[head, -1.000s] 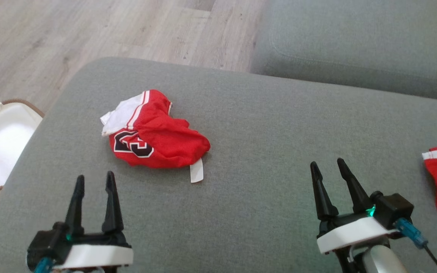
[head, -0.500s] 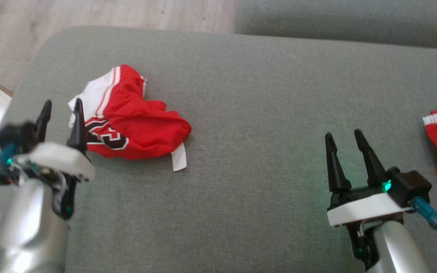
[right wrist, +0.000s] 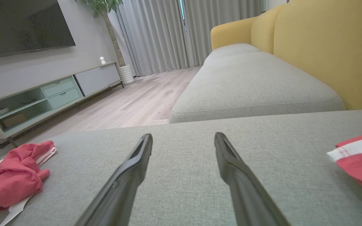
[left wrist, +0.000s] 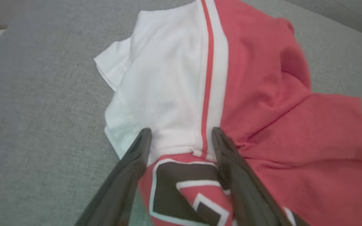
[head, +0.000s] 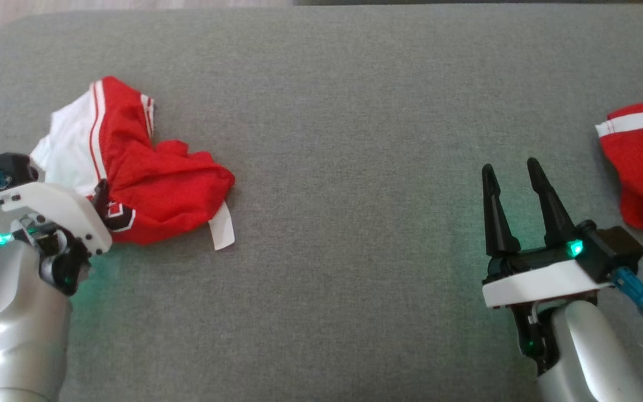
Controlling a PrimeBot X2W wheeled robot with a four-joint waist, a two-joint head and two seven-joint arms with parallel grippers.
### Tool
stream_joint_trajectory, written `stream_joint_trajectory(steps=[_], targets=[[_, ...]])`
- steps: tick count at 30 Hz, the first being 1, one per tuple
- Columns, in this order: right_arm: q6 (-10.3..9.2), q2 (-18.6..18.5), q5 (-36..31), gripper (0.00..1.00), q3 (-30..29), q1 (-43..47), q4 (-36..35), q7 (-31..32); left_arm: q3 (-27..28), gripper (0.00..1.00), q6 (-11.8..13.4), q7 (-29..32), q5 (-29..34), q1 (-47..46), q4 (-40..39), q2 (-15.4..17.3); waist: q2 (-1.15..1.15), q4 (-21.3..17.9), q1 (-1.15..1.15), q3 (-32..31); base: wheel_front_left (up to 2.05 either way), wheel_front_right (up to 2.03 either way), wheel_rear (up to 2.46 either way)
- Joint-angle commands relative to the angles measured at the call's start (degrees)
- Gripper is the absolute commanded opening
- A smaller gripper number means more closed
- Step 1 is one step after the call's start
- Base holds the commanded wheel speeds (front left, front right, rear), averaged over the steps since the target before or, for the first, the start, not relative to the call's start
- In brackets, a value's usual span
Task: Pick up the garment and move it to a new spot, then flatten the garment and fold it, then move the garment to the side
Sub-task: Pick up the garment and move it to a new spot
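Note:
The garment (head: 154,178) is a crumpled red jersey with a white panel, stripes and a black number patch, lying at the left of the grey cushion (head: 355,139). A white tag (head: 222,230) sticks out at its near edge. My left gripper (left wrist: 181,131) is open just above the garment (left wrist: 262,110), one finger on the white panel and the other beside the red stripe. In the head view its white wrist housing (head: 53,209) covers most of the fingers. My right gripper (head: 514,167) stands open over bare cushion, holding nothing. The right wrist view shows that gripper (right wrist: 183,136) and the garment (right wrist: 14,175) far left.
A second red-and-white cloth (head: 642,167) lies at the cushion's right edge, close to my right gripper. Beyond the cushion are another grey seat (right wrist: 250,81), a yellow sofa back (right wrist: 325,47), wood floor (right wrist: 130,106) and a TV cabinet (right wrist: 42,94).
My left arm has reached forward and its open fingers now straddle the garment's near-left part. The head camera has tilted down, shifting the whole picture. The right gripper has moved a little and stayed open.

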Motion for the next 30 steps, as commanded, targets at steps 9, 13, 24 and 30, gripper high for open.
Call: stream_joint_trajectory(steps=[9,13,24,30], targets=[[0.37,-0.1,0.0,1.0,1.2,-1.9,-2.2,-0.6,-1.4,0.0,0.1,-5.8,-3.5,-2.5,-1.8,3.7,0.0,-1.1,-0.01,0.0,0.0,0.0,0.0],[0.37,-0.1,0.3,1.0,1.1,-1.8,-2.1,-0.6,-2.7,0.0,0.1,-15.2,-4.6,-3.8,-6.1,3.1,0.0,-0.9,-0.01,-1.2,0.0,0.0,0.0],[0.37,-0.1,1.4,1.0,1.6,-0.8,-1.6,-0.6,-10.3,0.0,0.1,-29.8,-8.8,-3.3,-22.7,1.6,0.0,-1.4,-0.01,-4.4,0.0,0.0,0.0],[0.37,-0.1,2.0,1.0,1.9,-0.7,-1.6,-0.6,-13.6,0.0,0.2,-30.8,-9.2,-1.7,-30.2,-2.1,0.0,-2.7,-0.01,-5.6,0.0,0.0,0.0]])
